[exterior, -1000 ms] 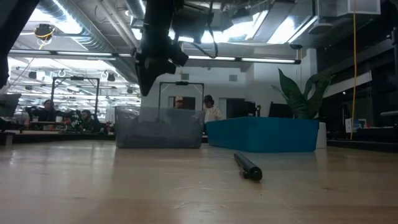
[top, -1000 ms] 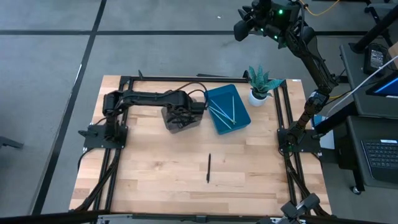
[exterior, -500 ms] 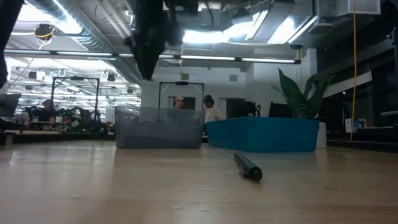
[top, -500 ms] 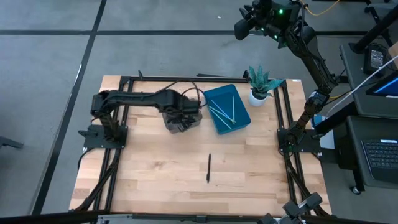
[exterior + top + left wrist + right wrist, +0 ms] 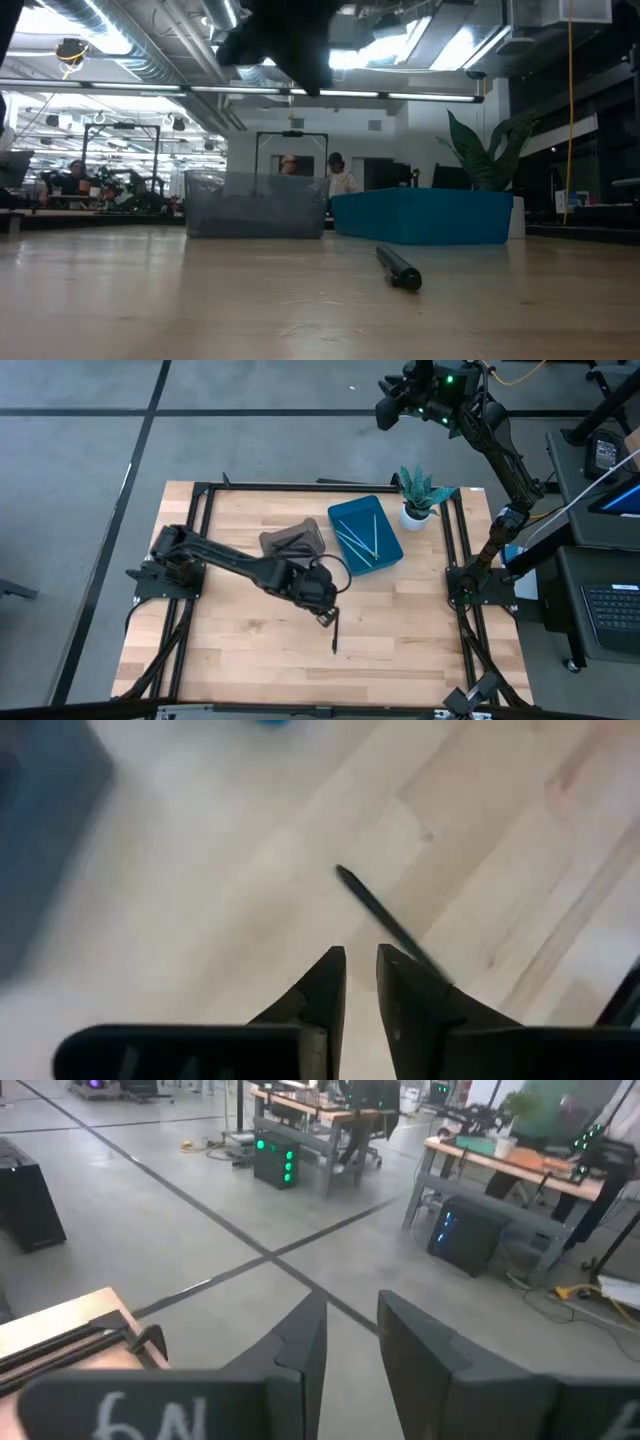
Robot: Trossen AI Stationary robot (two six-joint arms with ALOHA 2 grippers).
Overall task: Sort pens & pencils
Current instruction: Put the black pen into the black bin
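While your left gripper [image 5: 361, 982] hovered unclenched and empty over the black pen [image 5: 385, 925] just ahead, you needed its fingers astride the shaft before closing.

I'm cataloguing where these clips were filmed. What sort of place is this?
Probably a robotics lab or open workshop: exposed ceiling ducts, a concrete floor with taped lines, and benches with electronics beyond the wooden table.

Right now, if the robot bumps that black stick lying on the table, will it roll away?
Probably, a little. The black stick looks round and thin, lying flat on smooth bare wood, so a sideways nudge could roll it. It looks straight and stiff, likely light. The left hand hangs well above it, empty.
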